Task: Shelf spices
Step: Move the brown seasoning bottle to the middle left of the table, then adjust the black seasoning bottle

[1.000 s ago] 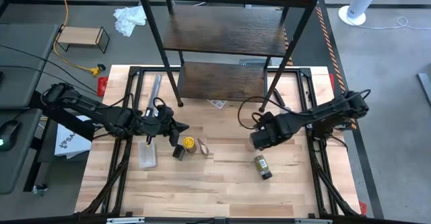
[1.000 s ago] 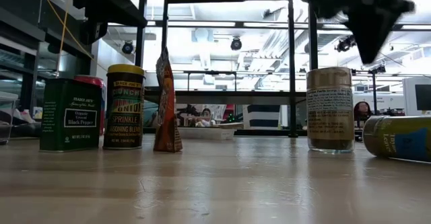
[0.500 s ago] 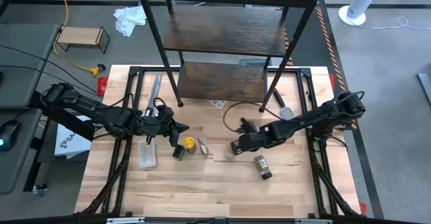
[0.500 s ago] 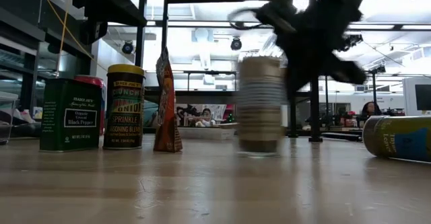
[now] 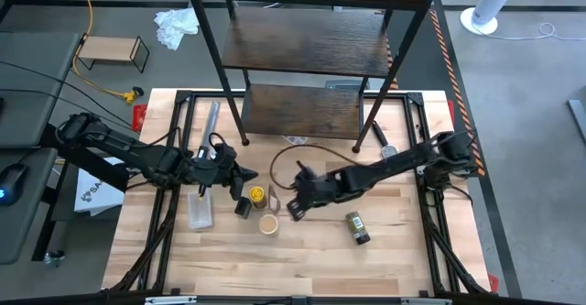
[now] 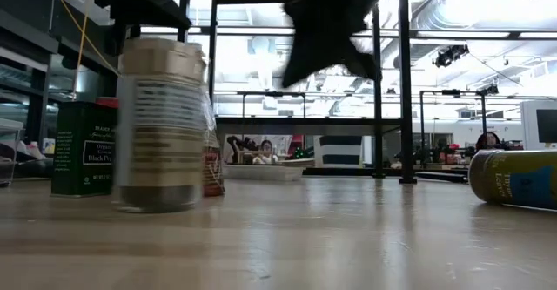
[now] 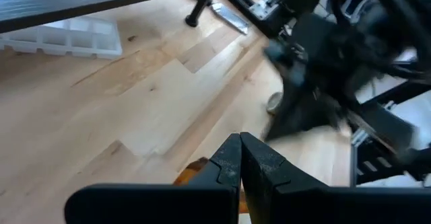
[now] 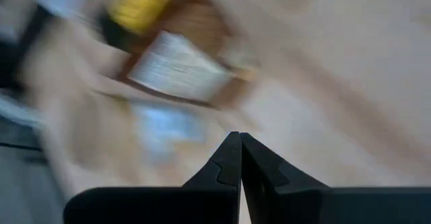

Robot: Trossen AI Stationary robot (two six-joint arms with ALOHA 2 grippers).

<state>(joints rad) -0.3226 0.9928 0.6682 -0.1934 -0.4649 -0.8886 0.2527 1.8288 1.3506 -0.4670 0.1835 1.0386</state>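
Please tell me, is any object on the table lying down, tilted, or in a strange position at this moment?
Yes. The dark greenish jar lies on its side on the table, right of the right gripper; the low view shows it toppled too. The tan-lidded jar stands upright beside the yellow-lidded jar. The shelf holds no spices yet.

Desk (image 5: pixel 394 250): pale wood planks, smooth with a slight sheen. Shelf (image 5: pixel 302 44): dark matt wood-grain boards, thin black metal frame. Tan-lidded jar (image 6: pixel 159 124): clear glossy wall, paper label.
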